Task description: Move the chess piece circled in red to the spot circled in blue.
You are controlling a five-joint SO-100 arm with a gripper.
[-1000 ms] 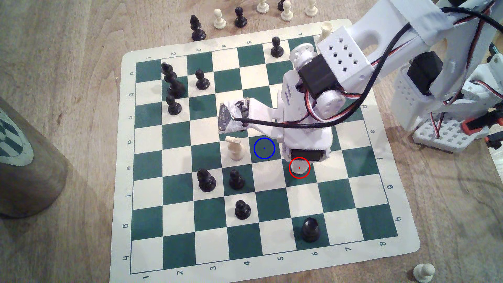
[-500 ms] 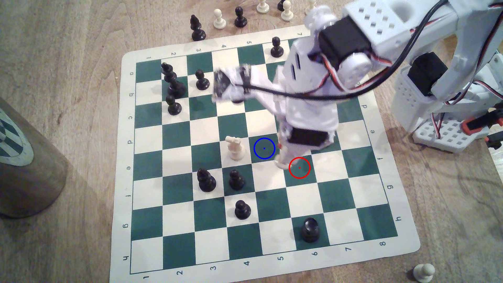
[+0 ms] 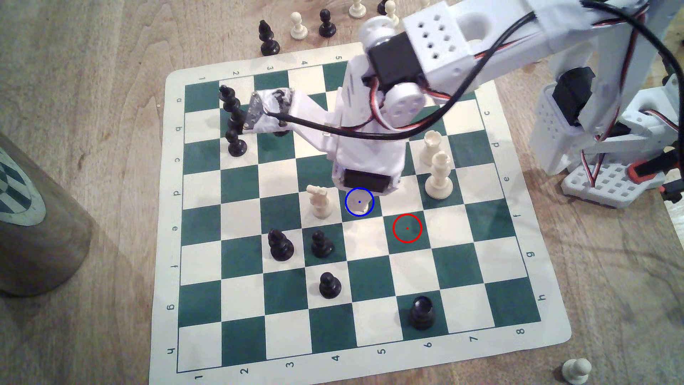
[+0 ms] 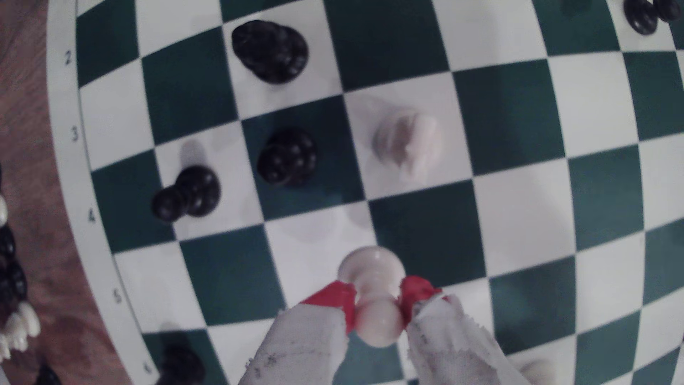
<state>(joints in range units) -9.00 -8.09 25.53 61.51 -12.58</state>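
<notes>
The chess piece, a cream pawn [image 4: 374, 274], is pinched at its neck between my gripper's [image 4: 378, 300] red-tipped fingers [image 4: 335, 298]. In the exterior view the pawn's base [image 3: 361, 209] shows inside the blue ring of the spot [image 3: 351, 218], with the gripper [image 3: 364, 197] directly over it under the white wrist. I cannot tell whether the base touches the board. The red-ringed green square [image 3: 407, 228] holds nothing.
A cream knight [image 3: 319, 201] stands one square to the exterior view's left of the spot. Black pieces [image 3: 321, 244] [image 3: 281, 246] [image 3: 329, 285] sit nearer the front. Two tall cream pieces [image 3: 439, 176] stand to the right. Spare pieces lie beyond the board's far edge.
The gripper lifted the pawn off the red-ringed square and carried it to the exterior view's left, onto the blue-ringed square. The red-ringed square is now bare.
</notes>
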